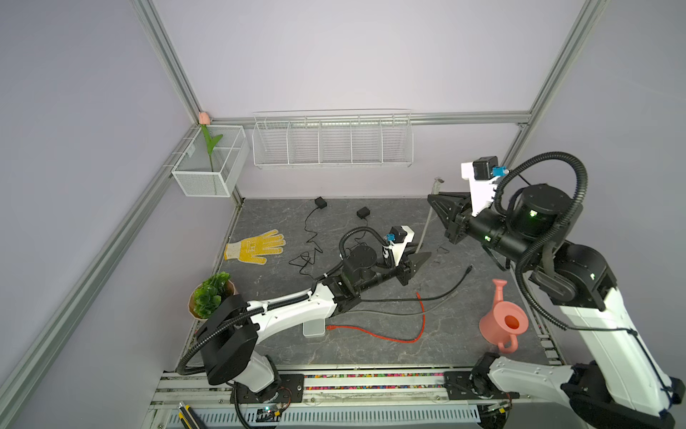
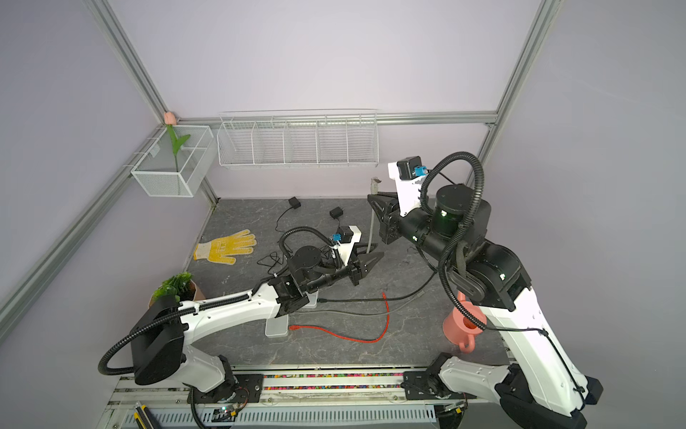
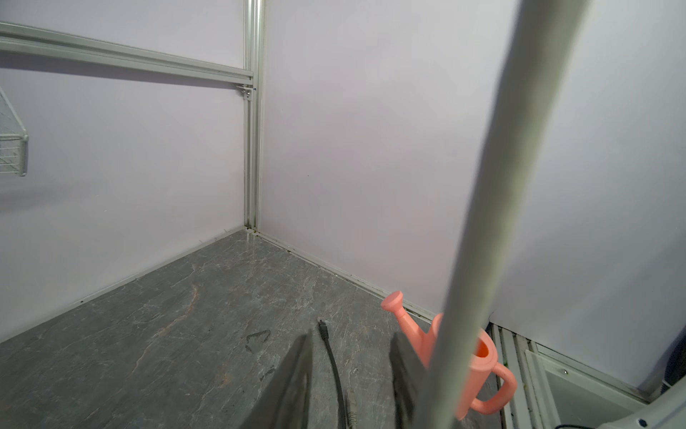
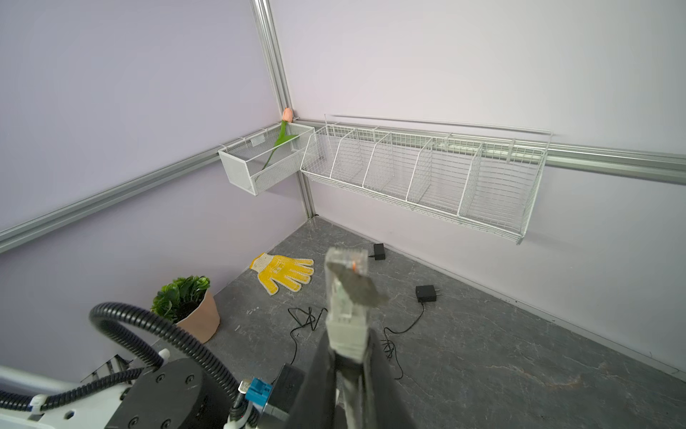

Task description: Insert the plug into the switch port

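**Plug held upright, not yet at the switch**

Far left, a yellow glove and a potted plant lie clear of the work. Part-hidden under the left arm sits a pale box, possibly the switch; no port can be made out from where I stand.

The left gripper is well above the table. In its wrist view the fingers stand somewhat apart, with nothing seen between them. The grey cable passes close beside one finger; whether they touch cannot be told.

That cable rises from near the left gripper to the right gripper, which is clenched on it just behind the plug's boot. The plug stands in the air above the jaws, well in front of the back wall.

Its long axis is close to upright, with the clear contact end pointing upward and the cable trailing down.

Judged by its look, the plug is light, hard and small, with a thin latch that might snap. The cable is springy and would swing a loosely held plug. The boot is the sound place to hold.

Far right stands a pink watering can.
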### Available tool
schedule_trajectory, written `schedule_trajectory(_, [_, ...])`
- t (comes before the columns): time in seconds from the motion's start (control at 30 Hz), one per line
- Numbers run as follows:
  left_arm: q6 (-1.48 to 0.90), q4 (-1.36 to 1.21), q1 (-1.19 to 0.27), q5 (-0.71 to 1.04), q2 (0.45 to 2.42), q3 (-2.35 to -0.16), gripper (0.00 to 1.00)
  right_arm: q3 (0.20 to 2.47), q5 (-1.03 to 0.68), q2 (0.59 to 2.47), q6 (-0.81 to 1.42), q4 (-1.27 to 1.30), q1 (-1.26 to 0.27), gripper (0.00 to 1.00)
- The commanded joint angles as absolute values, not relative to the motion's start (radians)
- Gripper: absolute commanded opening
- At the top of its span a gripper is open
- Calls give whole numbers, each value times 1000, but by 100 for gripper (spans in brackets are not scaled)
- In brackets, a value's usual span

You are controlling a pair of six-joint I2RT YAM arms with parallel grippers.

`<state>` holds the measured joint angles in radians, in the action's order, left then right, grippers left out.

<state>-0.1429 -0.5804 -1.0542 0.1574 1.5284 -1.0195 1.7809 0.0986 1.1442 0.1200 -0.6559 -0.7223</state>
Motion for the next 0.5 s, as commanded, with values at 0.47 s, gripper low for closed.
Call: schedule_trajectory(0.47, [-198, -495, -1052, 218, 1399, -914, 2, 1723, 327, 1172, 94, -622, -583, 7])
